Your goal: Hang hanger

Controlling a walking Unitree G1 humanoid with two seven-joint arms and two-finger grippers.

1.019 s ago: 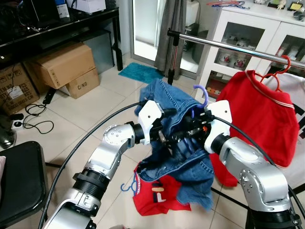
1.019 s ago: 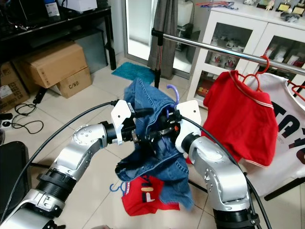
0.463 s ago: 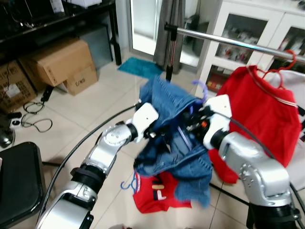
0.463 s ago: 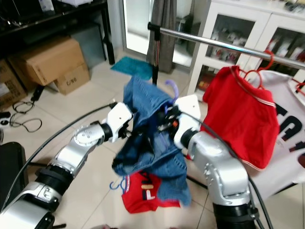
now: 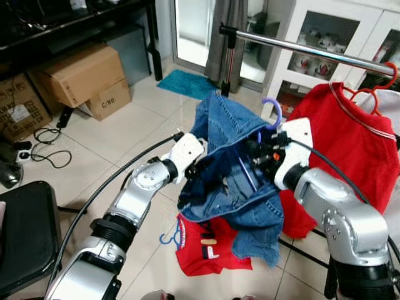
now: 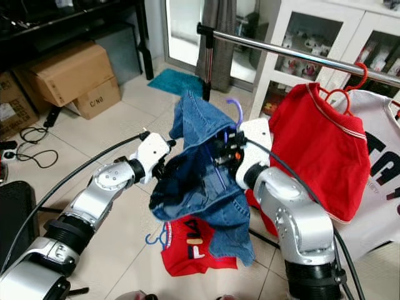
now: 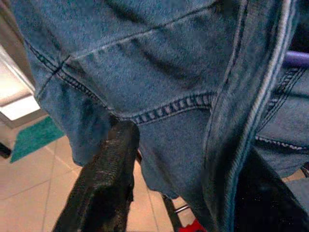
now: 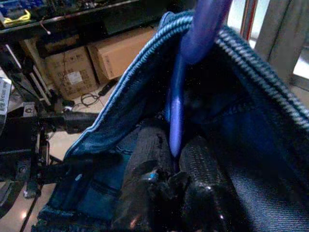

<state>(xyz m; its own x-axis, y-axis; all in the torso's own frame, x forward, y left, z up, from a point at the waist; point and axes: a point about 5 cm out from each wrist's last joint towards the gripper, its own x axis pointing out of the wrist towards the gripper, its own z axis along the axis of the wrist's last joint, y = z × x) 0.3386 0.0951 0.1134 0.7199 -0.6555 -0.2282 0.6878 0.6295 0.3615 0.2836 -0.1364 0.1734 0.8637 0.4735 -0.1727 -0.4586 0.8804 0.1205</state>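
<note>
Purple hanger (image 5: 270, 110) mostly hidden under denim garment (image 5: 232, 181), left gripper (image 5: 201, 173) buried in denim

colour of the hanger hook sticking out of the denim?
Purple hanger hook; clearest in the left eye view.

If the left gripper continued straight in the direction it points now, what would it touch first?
Most likely the denim garment: the left gripper already has blue fabric right at its fingers. Behind the cloth, perhaps the purple hanger, but depth is unclear.
</note>
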